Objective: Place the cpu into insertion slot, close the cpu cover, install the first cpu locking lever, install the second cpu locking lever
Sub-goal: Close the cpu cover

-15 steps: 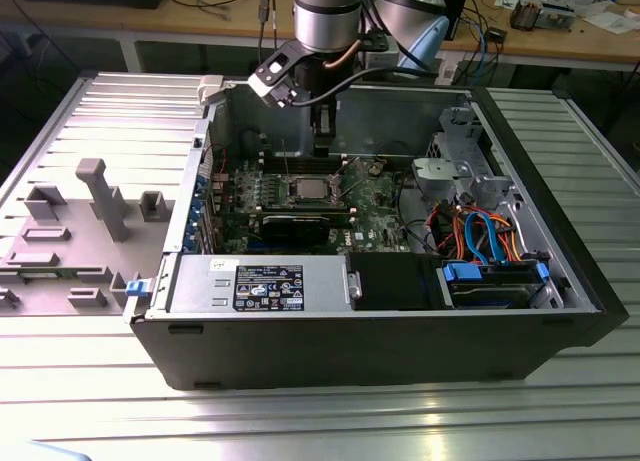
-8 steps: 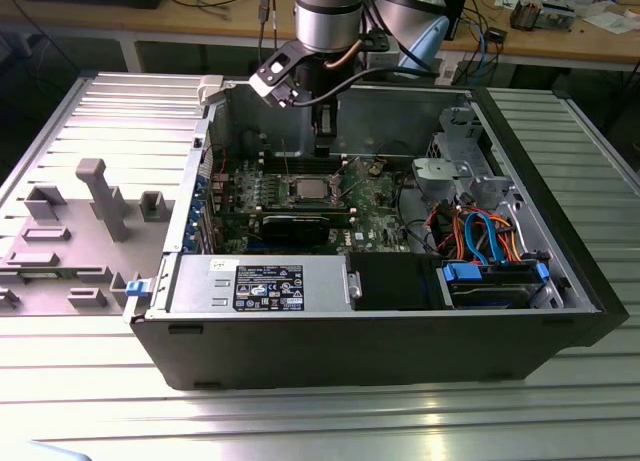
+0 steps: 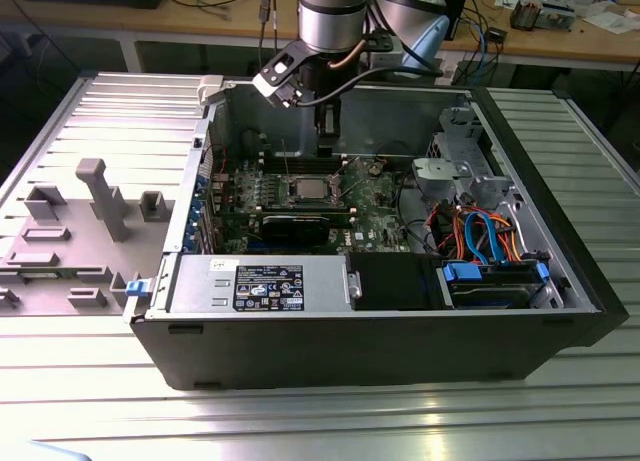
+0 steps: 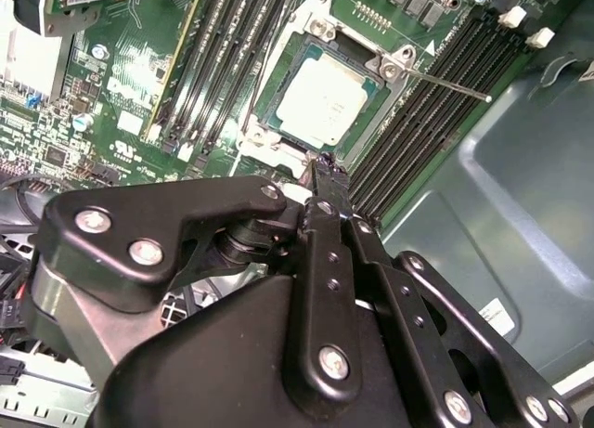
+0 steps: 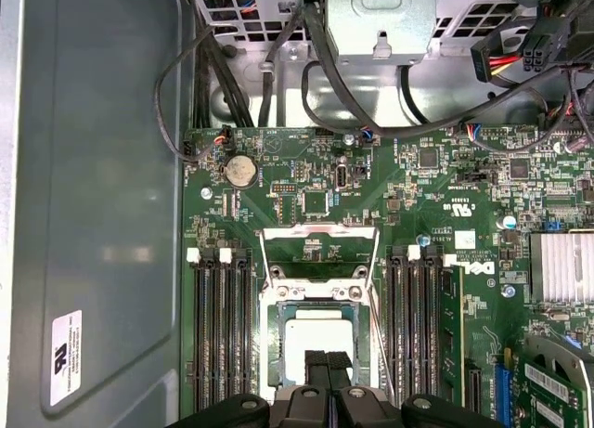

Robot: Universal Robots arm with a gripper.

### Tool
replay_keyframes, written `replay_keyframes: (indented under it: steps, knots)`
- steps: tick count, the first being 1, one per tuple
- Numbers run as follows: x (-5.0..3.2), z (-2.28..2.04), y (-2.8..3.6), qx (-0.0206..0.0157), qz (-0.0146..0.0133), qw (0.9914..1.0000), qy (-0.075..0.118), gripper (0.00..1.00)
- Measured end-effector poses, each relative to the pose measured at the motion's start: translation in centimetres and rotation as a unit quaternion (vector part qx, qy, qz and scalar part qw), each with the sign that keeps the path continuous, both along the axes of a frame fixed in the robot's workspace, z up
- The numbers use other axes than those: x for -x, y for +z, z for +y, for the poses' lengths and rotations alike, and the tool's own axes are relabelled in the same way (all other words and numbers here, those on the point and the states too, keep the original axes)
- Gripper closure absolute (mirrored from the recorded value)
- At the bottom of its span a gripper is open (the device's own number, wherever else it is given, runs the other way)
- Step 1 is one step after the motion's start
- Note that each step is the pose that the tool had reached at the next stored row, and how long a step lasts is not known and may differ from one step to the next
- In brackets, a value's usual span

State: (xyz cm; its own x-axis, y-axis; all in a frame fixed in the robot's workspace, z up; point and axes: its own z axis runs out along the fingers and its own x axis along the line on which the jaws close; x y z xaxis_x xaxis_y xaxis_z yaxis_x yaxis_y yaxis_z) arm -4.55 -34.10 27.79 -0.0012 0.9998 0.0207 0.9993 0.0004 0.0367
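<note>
The cpu [image 4: 325, 98], a silvery square chip, lies in the insertion slot [image 4: 278, 71] on the green board; it also shows in the first wrist view [image 5: 318, 335] and, small, in the exterior view [image 3: 305, 189]. The cpu cover [image 5: 320, 233], a thin silver frame, stands swung up off the chip. Thin wire locking levers [image 4: 455, 86] [image 5: 373, 298] stick out beside the socket. My gripper [image 4: 329, 168] [image 5: 325, 361] [image 3: 328, 146] hangs just above the socket's edge, shut with nothing held.
Black memory slots [image 5: 218, 326] [image 5: 413, 317] flank the socket. The case wall [image 5: 93, 214] is close on one side. Cables and a drive cage [image 3: 470, 196] fill the exterior view's right; a power supply [image 3: 260, 281] lies in front. A grey fixture [image 3: 100, 196] stands outside the case.
</note>
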Motion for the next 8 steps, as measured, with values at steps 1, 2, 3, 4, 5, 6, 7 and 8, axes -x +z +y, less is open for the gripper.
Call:
replay_keyframes:
  steps: [1,2,3,4,5,6,7,8]
  knots:
    - [-0.04,0.00,0.00,0.0000,0.0000,1.00000,0.000,0.89]
    - [-0.08,0.00,0.00,0.0000,0.0000,1.00000,0.000,0.89]
    - [-0.12,0.00,0.00,0.0000,0.0000,1.00000,0.000,0.89]
    - [-0.15,0.00,0.00,0.0000,0.0000,1.00000,0.000,0.89]
    - [-0.19,0.00,0.00,0.0000,0.0001,1.00000,0.000,0.89]
    - [-0.24,0.00,0.00,0.0000,0.0001,1.00000,0.000,0.89]
    - [-0.28,0.00,0.00,0.0000,0.0001,1.00000,0.000,0.89]
    - [-0.31,0.00,0.00,0.0000,0.0001,1.00000,0.000,0.89]
